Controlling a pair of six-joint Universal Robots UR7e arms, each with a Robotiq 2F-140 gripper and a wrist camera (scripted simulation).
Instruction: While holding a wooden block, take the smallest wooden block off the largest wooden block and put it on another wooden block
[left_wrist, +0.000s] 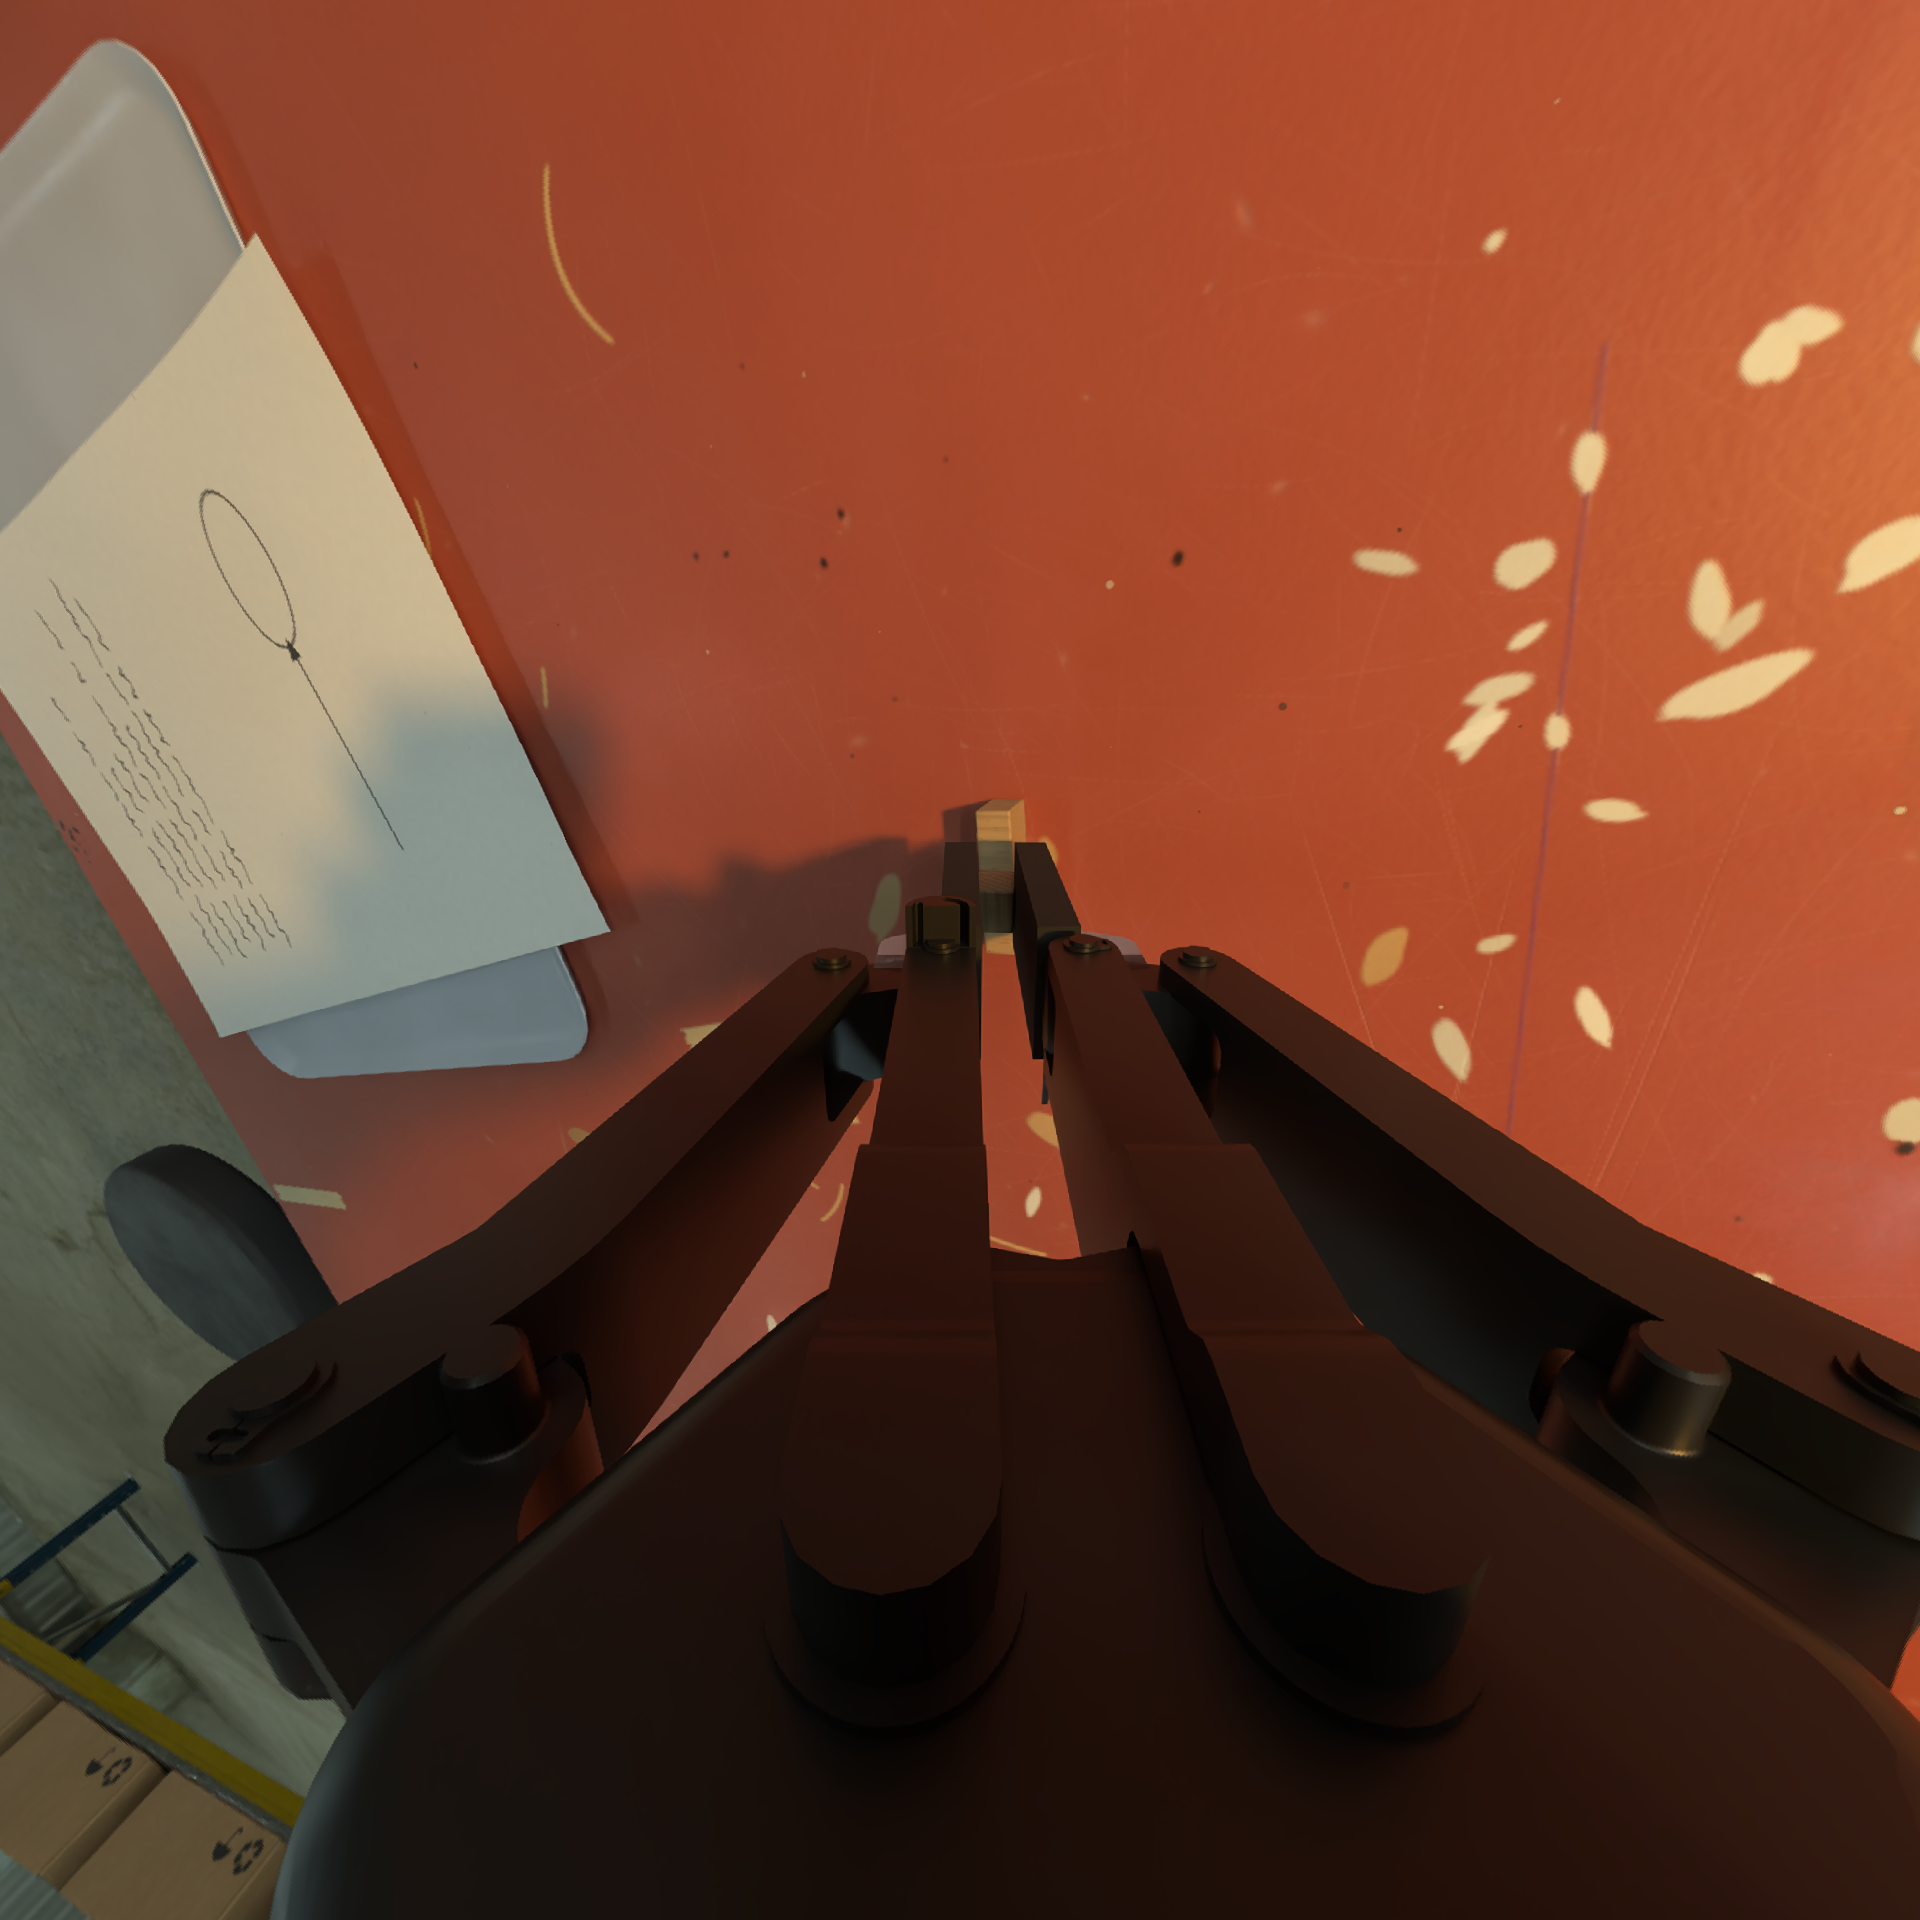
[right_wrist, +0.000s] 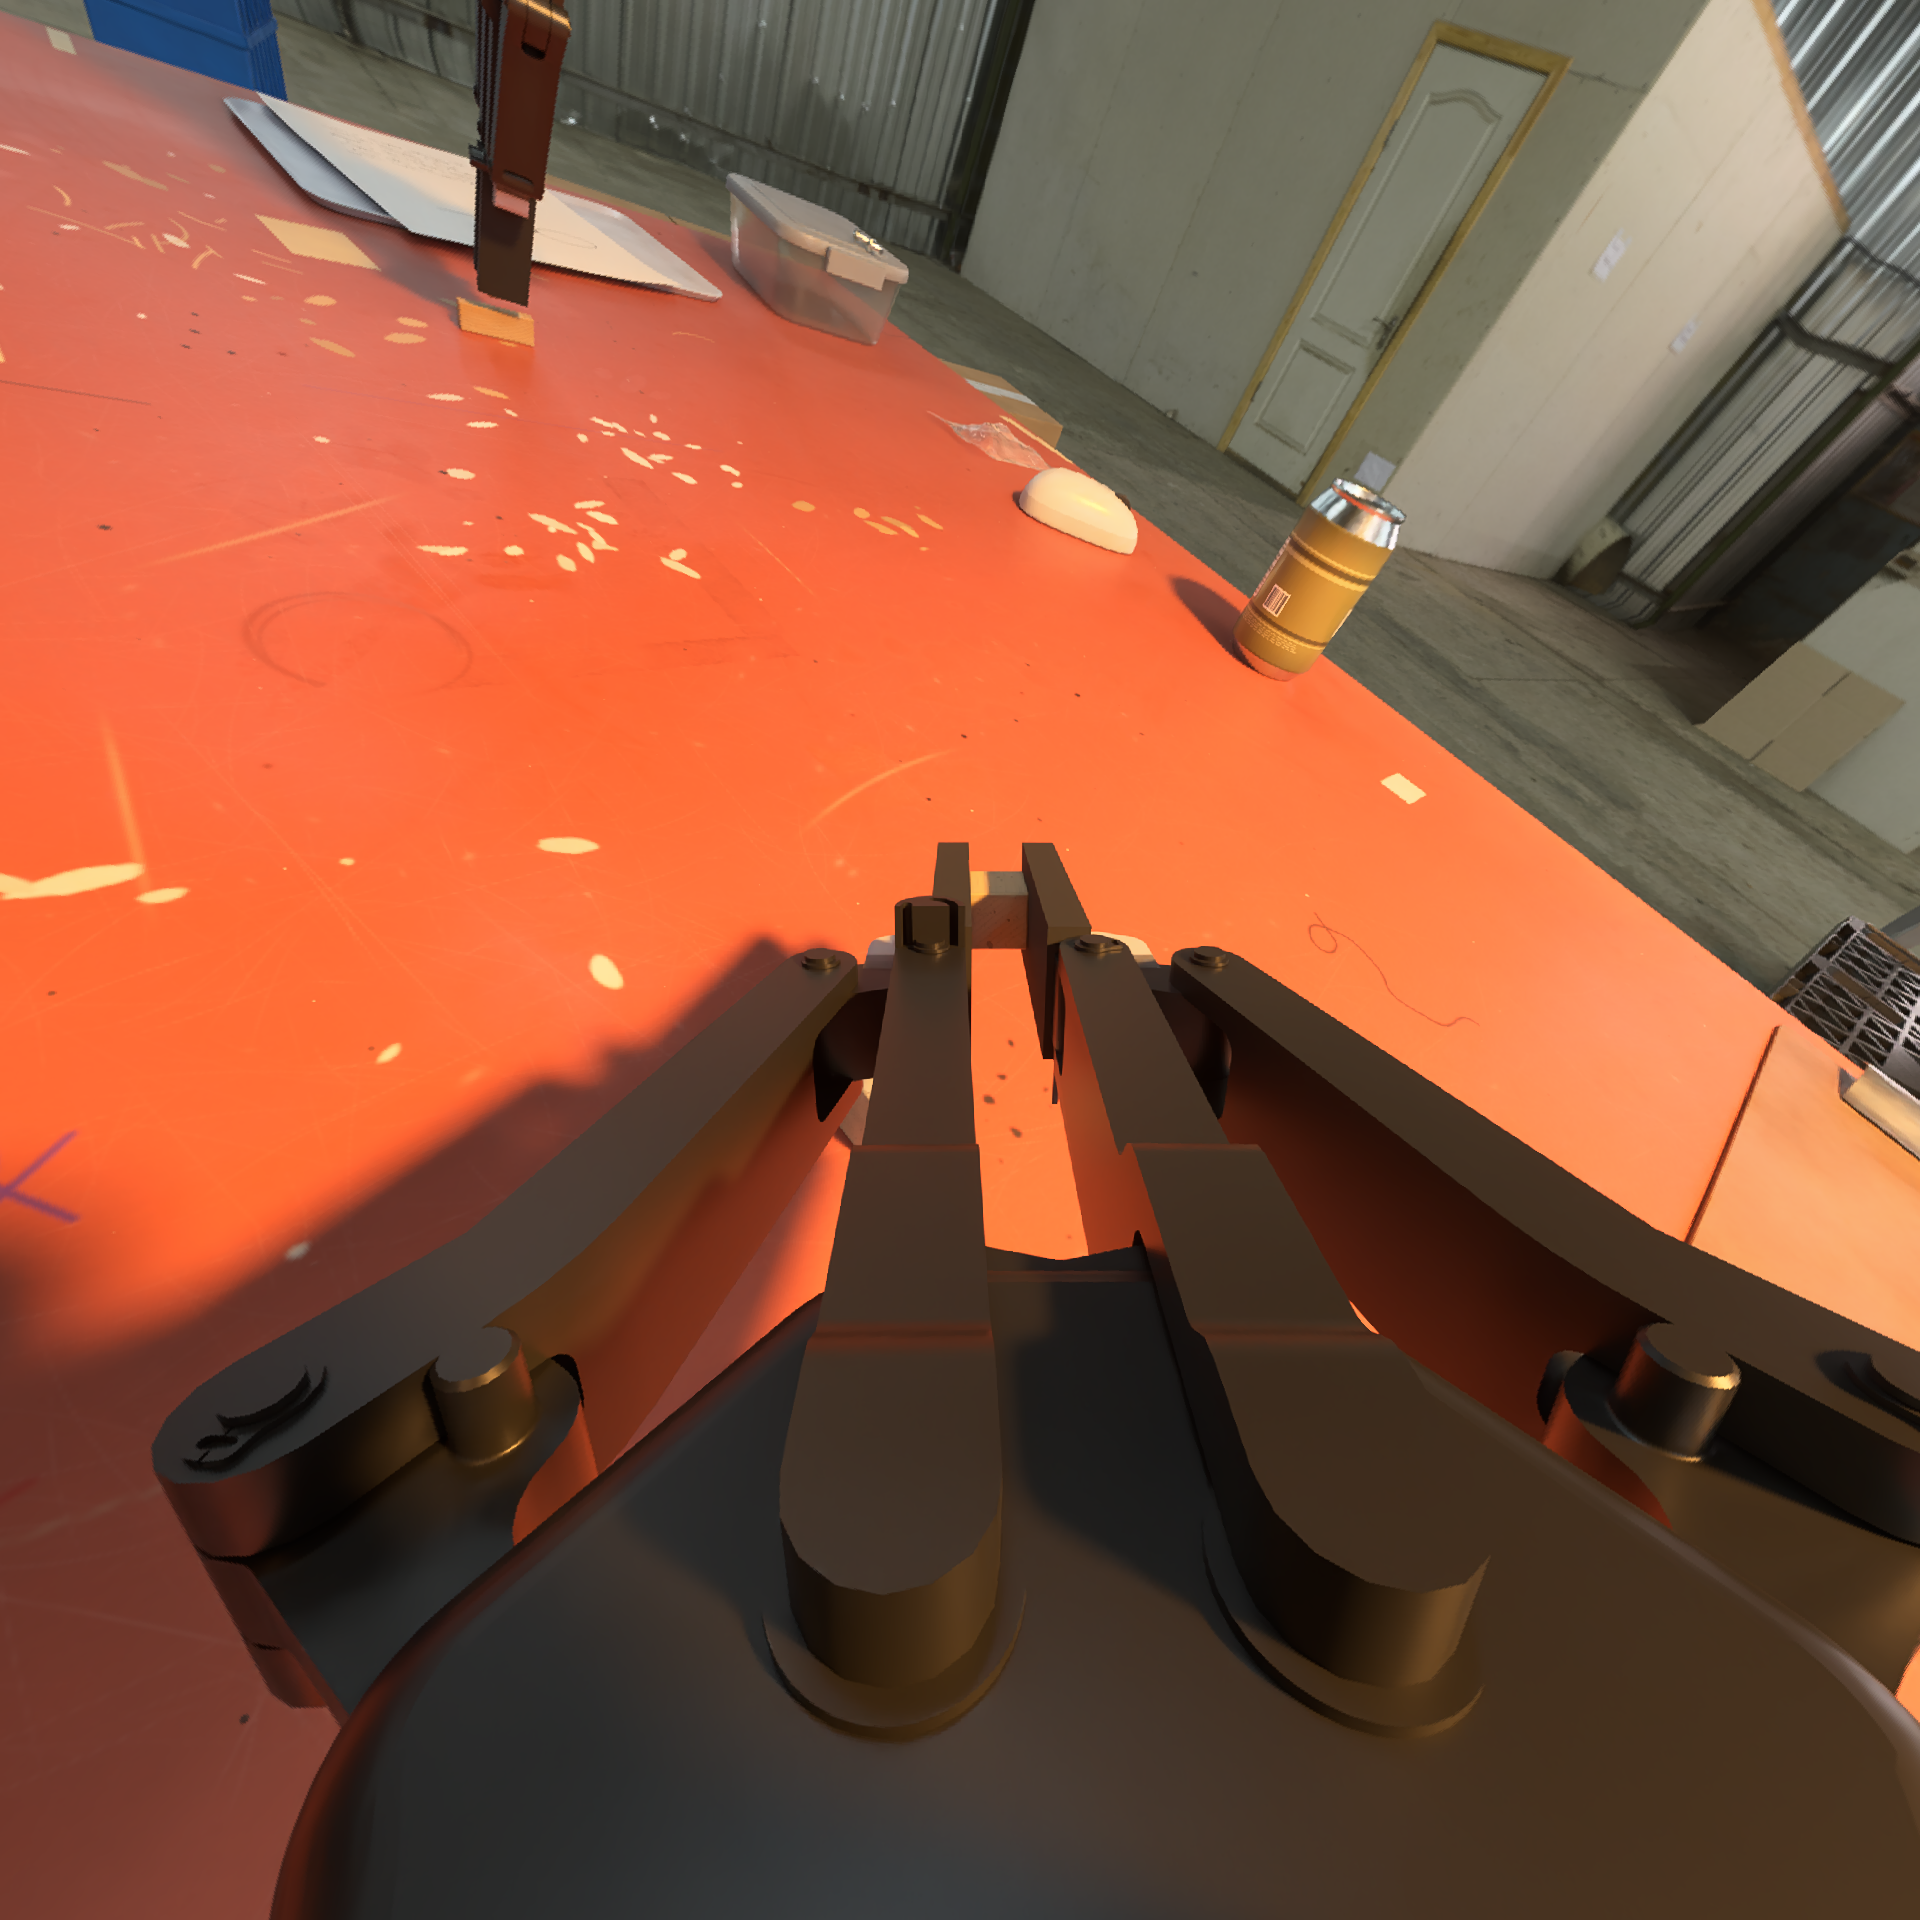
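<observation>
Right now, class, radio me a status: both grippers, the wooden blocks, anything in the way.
Left gripper shut on a wooden block, low at the table. Right gripper shut on another small block, held above the table. Nothing blocking.

We count two wooden blocks: one (left_wrist: 1000, 831) pinched in the left gripper (left_wrist: 1000, 868), one (right_wrist: 1000, 906) in the right gripper (right_wrist: 1000, 883). Far across the orange surface (right_wrist: 727, 675) we see one grey tray (right_wrist: 312, 156) under one paper sheet (right_wrist: 416, 177), one clear lidded container (right_wrist: 816, 260), one white mouse (right_wrist: 1075, 509) and one yellow can (right_wrist: 1314, 582).
</observation>
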